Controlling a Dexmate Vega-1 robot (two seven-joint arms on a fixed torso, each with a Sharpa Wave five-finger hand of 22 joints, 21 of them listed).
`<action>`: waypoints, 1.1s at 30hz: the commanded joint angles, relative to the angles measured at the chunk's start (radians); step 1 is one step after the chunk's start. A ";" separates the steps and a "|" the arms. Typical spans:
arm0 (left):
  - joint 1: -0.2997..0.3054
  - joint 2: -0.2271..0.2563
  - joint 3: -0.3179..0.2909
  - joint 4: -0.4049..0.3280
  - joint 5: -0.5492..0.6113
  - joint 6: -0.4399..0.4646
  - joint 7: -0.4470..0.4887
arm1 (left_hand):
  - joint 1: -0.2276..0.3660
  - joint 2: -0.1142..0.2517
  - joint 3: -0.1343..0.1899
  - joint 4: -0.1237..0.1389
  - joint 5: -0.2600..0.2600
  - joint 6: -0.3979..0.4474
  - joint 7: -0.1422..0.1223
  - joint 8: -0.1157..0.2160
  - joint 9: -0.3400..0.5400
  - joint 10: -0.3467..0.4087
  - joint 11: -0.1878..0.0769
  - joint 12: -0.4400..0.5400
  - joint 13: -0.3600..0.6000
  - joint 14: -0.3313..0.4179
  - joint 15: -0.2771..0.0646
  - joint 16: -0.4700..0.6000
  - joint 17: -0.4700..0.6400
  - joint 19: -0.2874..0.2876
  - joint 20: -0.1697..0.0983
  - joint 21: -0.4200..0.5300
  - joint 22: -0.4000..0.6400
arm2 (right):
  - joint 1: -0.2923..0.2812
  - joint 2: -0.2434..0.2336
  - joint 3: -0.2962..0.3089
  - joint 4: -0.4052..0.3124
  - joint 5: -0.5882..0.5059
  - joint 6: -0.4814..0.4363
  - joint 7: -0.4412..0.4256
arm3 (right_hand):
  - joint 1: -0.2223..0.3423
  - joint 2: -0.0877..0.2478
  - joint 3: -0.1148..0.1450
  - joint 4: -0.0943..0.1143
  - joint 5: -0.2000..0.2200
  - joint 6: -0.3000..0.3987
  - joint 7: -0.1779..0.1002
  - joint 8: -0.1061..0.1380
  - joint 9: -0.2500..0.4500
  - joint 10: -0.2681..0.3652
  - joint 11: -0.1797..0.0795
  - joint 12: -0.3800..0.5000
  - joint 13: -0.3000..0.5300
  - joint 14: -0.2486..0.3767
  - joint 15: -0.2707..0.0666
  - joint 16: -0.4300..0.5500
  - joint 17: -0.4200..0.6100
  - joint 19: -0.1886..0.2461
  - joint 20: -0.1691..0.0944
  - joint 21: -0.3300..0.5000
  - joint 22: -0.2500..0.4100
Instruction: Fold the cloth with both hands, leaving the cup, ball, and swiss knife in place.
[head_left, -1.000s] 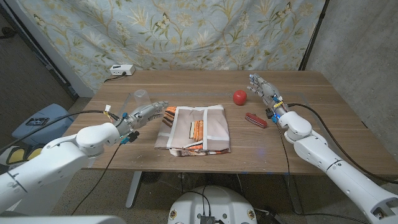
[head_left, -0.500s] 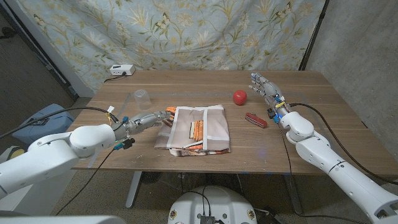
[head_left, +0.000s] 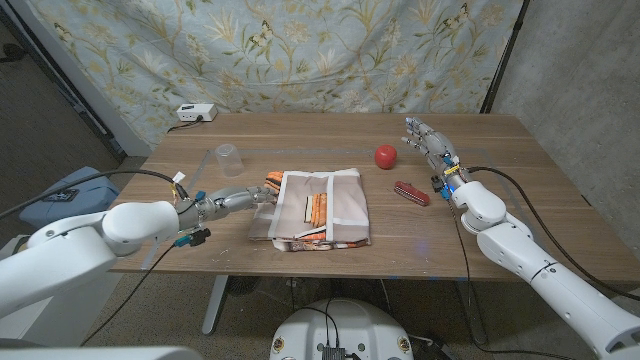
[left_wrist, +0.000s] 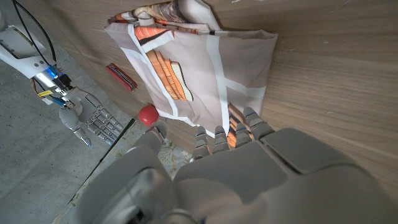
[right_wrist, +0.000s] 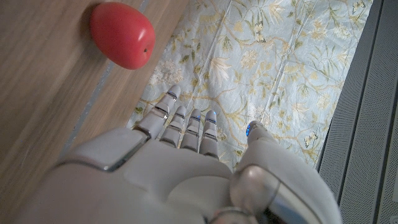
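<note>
The folded cloth sits mid-table, left hand just beside its left edge, fingers straight, holding nothing. Right hand hovers open (fingers spread) near the red ball and swiss knife. Clear cup stands back left.

A wooden table carries a folded cloth, clear cup, red ball, swiss knife and white box.

Even soft overhead light, faint shadows, no glare; wrist views slightly soft.
</note>
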 joint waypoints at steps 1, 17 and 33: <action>0.112 -0.094 -0.155 -0.088 0.176 0.058 -0.144 | -0.011 0.001 0.002 0.005 0.007 0.009 -0.003 0.005 0.003 0.003 -0.005 0.006 0.002 0.003 -0.002 0.005 0.002 0.002 -0.003 0.004 0.001 | -0.009 0.004 0.001 -0.007 -0.017 0.006 -0.018 | -0.006 0.002 0.002 -0.007 0.001 0.002 0.001 0.001 0.003 -0.003 0.002 0.001 0.002 -0.006 -0.010 0.005 -0.001 -0.006 -0.027 -0.001 0.005; 0.195 -0.151 -0.140 -0.180 0.665 0.029 -0.191 | -0.034 0.009 0.003 0.033 0.006 -0.005 -0.020 -0.001 0.003 -0.001 -0.020 0.004 0.002 0.012 -0.025 0.010 0.007 0.020 -0.024 0.012 0.001 | -0.034 0.015 0.002 -0.002 -0.023 0.033 -0.029 | -0.009 0.004 0.003 -0.010 0.001 0.002 0.001 0.001 0.003 -0.004 0.000 0.002 0.002 -0.007 -0.009 0.006 -0.002 -0.008 -0.026 0.000 0.005; 0.158 -0.174 -0.061 -0.208 0.892 0.048 -0.310 | -0.091 0.007 -0.006 0.090 0.001 -0.074 -0.054 -0.011 0.004 -0.029 -0.043 -0.007 0.001 -0.007 -0.039 0.002 0.010 -0.023 -0.030 -0.004 0.000 | -0.043 0.005 0.005 -0.004 -0.038 0.047 -0.025 | -0.016 0.004 0.003 -0.010 0.001 -0.009 -0.005 -0.003 0.003 -0.011 -0.005 0.000 0.002 -0.016 -0.008 0.005 -0.002 -0.018 -0.025 -0.003 0.005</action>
